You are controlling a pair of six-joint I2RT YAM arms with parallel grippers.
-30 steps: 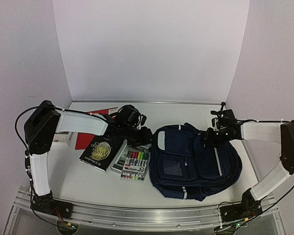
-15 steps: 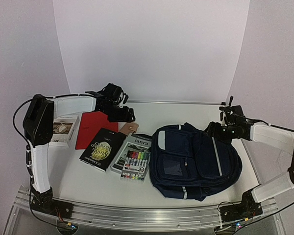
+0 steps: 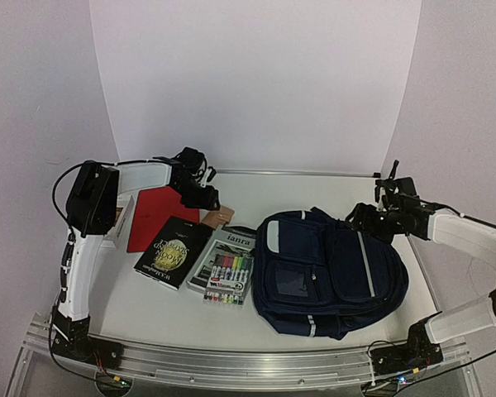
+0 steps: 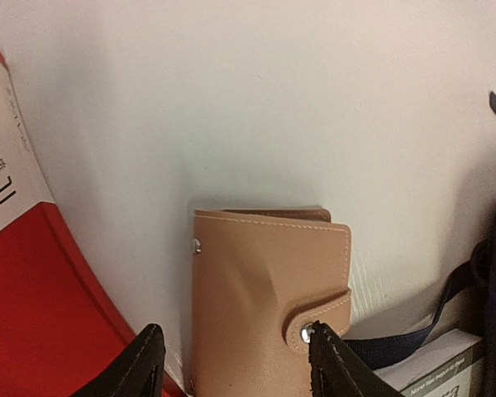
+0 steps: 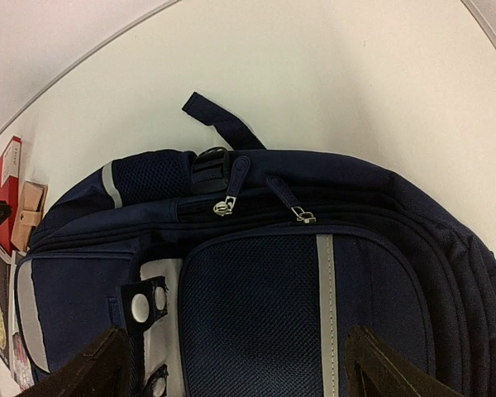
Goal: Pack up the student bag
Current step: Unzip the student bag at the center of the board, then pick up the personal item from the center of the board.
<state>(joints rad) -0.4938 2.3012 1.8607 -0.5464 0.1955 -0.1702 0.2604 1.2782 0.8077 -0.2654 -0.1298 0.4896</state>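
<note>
The student bag, a navy backpack with thin grey stripes, lies zipped shut at centre right. In the right wrist view the student bag fills the lower frame, with two zipper pulls at its top. My right gripper hovers open and empty at the bag's top right edge, and it also shows in its wrist view. My left gripper is open just above a tan snap wallet. In the left wrist view the gripper straddles the wallet without holding it.
A red folder, a black book and a marker set lie left of the bag. A white box is partly hidden behind the left arm. A bag strap runs beside the wallet. Walls close in behind.
My left gripper has pulled back from over the books toward the back edge, uncovering the tan wallet. My right arm has drawn back to the right, its gripper staying at the bag's top edge.
</note>
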